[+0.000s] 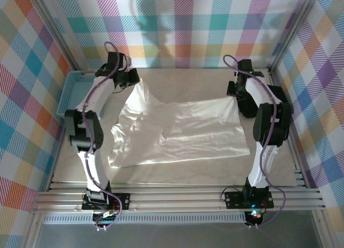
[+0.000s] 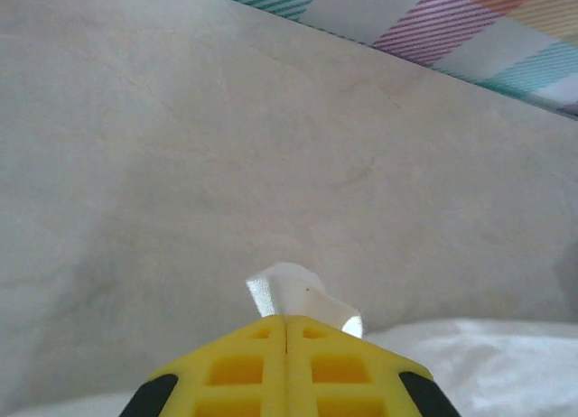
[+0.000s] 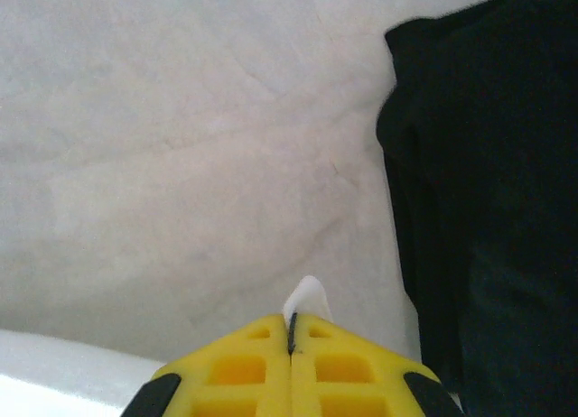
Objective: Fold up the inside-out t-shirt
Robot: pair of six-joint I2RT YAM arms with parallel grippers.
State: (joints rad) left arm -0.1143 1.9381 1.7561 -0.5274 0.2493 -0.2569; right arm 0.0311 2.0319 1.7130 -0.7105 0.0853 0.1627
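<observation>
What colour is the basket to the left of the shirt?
The basket is light blue, clearest in the top external view.

Counted 2 arms: left arm [image 1: 88,124] & right arm [image 1: 269,130], w/ 1 purple cable [image 1: 110,46] apiece, so 2 cables. There were 2 grippers, left gripper [image 2: 287,319] and right gripper [image 3: 291,319]; each had 2 yellow fingers [image 2: 244,367], i.e. 4 fingers total. Garments came to 2: 1 white t-shirt [image 1: 183,132], 1 black garment [image 3: 488,209]. Baskets: 1, a blue basket [image 1: 67,95]. Tables: 1, the pale table [image 1: 177,76]. Plaid walls [image 1: 177,28] numbered 3 – left, back, right. Black base plates [image 1: 106,199] were 2, 1 per arm. Several alu rails [image 1: 177,197] ran across the near edge; exact no. was hard to tell.
</observation>
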